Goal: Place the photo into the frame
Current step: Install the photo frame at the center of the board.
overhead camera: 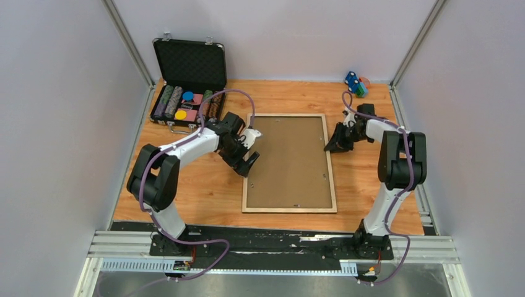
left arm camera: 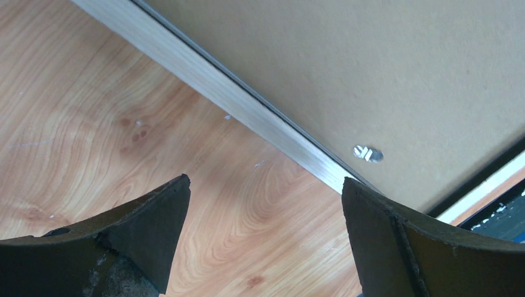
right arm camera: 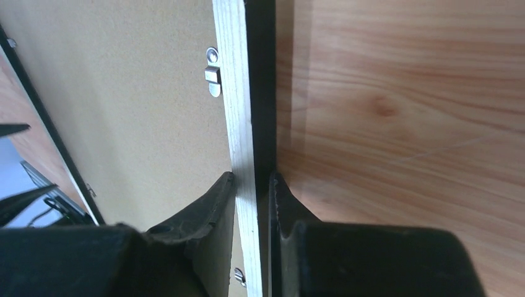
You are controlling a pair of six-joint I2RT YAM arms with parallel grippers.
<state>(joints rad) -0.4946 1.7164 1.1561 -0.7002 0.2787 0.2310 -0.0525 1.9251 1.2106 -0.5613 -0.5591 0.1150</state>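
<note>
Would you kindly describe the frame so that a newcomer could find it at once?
Start at the wooden table. At its middle lies the frame, flat, brown side up. Unlike the black case at the far left corner, it is large, thin and pale-rimmed.

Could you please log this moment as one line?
left fingers: open beside frame | right fingers: shut on frame | frame: on table, backing up

Left arm (overhead camera: 186,145): elbow raised, forearm reaching forward and rightward, wrist tipped downward. Left pincer (overhead camera: 252,148): fingers spread wide, holding nothing. Right arm (overhead camera: 396,161): upper link upright, forearm folded leftward. Right pincer (overhead camera: 330,146): fingers narrowed, clamped across the edge rail of the frame (right arm camera: 241,124).
</note>
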